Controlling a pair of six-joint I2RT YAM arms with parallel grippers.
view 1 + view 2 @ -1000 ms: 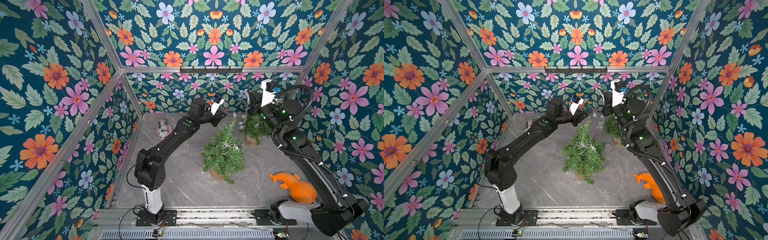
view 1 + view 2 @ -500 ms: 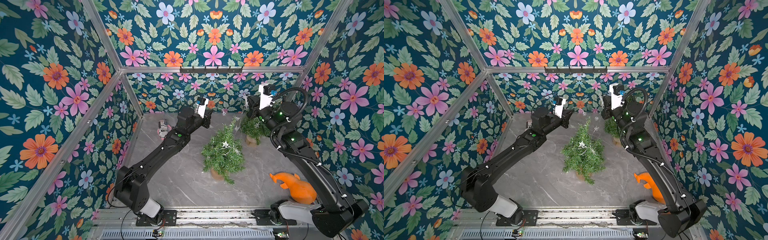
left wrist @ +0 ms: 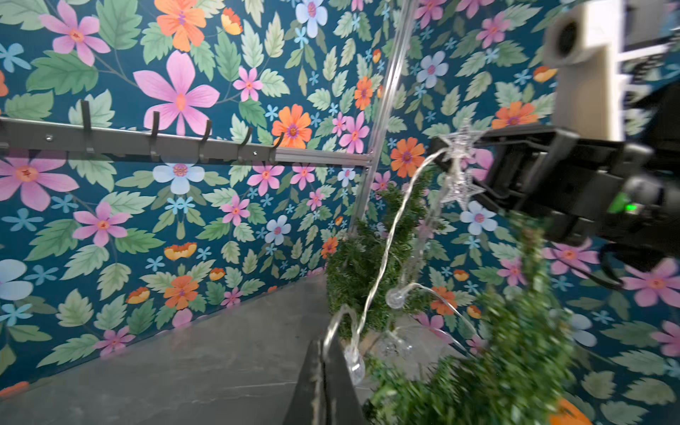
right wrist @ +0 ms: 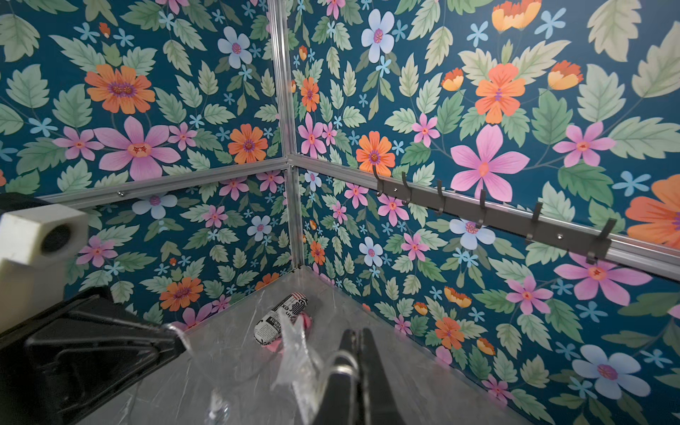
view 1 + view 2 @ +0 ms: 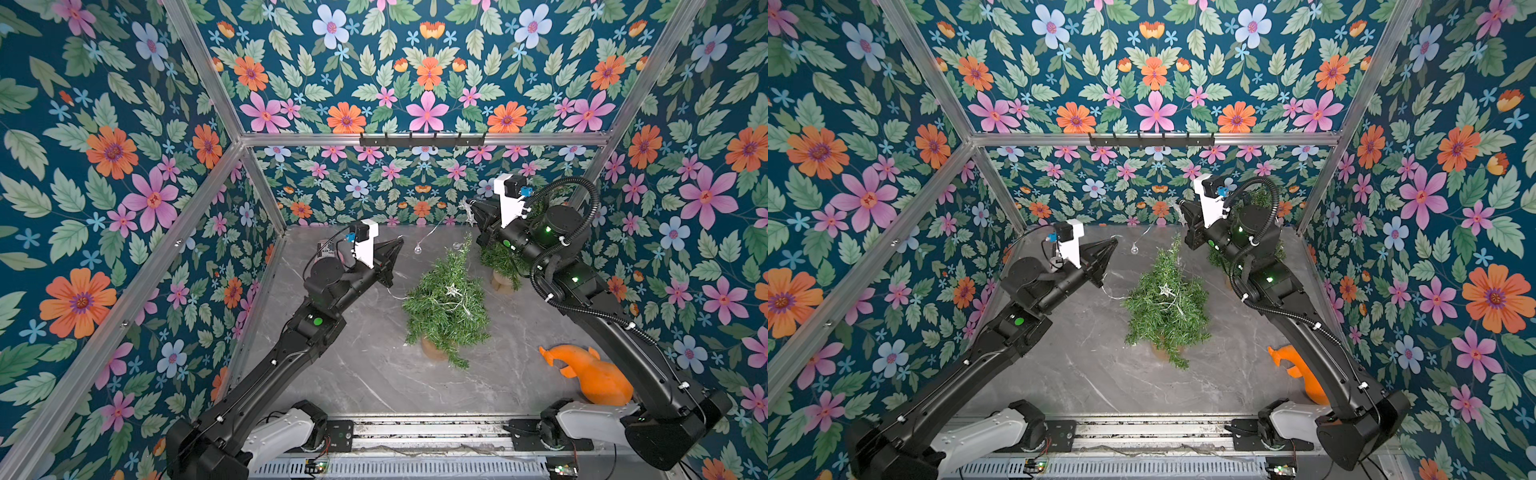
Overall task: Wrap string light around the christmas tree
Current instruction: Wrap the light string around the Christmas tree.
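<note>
both claws are closed on the string light (image 5: 417, 249): the left gripper (image 5: 398, 243) pinches the wire at its very tip, and the right gripper (image 5: 471, 206) pinches it beside 2 clear stars. the span between them sags in the air just above the top of the christmas tree (image 5: 446, 309), and more wire with a star already lies across the upper branches.

the likeliest failure is the thin wire sliding out of a fingertip pinch if the arms pull apart and the slack runs out. a taut span could also catch the tree's tip and drag or topple it, since it looks light. the stars bunched at the right claw may snag needles. the second tree (image 5: 500, 255) sits right under the right arm, so a low sweep could hook the wire there instead.

containers: a tan pot (image 5: 432, 354) holds the christmas tree, and another pot (image 5: 500, 284) holds the second tree. the printed cylinder (image 4: 281, 318) lies on its side on the table (image 5: 374, 374); i cannot tell what is in it.
</note>
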